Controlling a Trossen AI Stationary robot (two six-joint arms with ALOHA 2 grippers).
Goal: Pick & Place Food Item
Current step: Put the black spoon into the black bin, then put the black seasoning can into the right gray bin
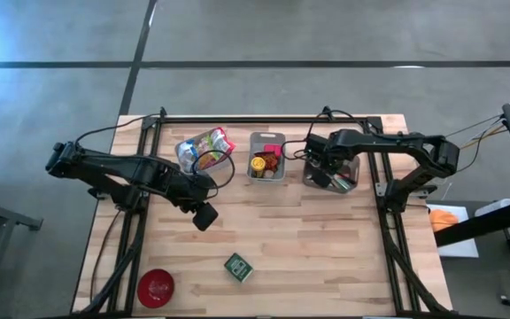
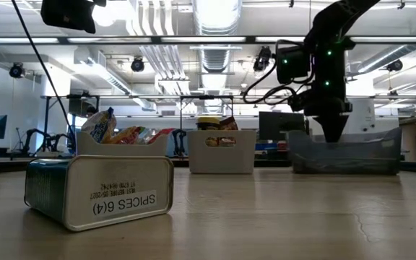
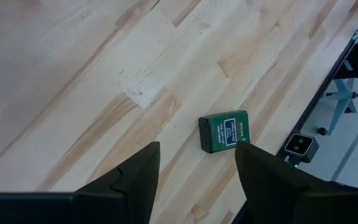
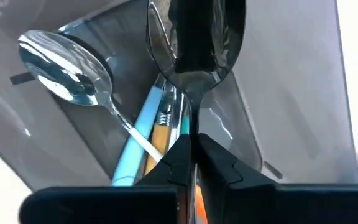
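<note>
Your left hand (image 1: pixel 204 215) hangs with fingers apart over the counter (image 1: pixel 326 248) near the green tin (image 1: pixel 238 267), while your right hand (image 1: pixel 319 173) is pinched on a spoon (image 4: pixel 194 56) in the clear bin (image 1: pixel 351 182).

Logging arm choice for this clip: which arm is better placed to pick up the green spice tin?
Left. The left gripper hangs open over bare wood with the green spice tin in its wrist view. The right gripper is down in the utensil bin, shut on a spoon.
</note>
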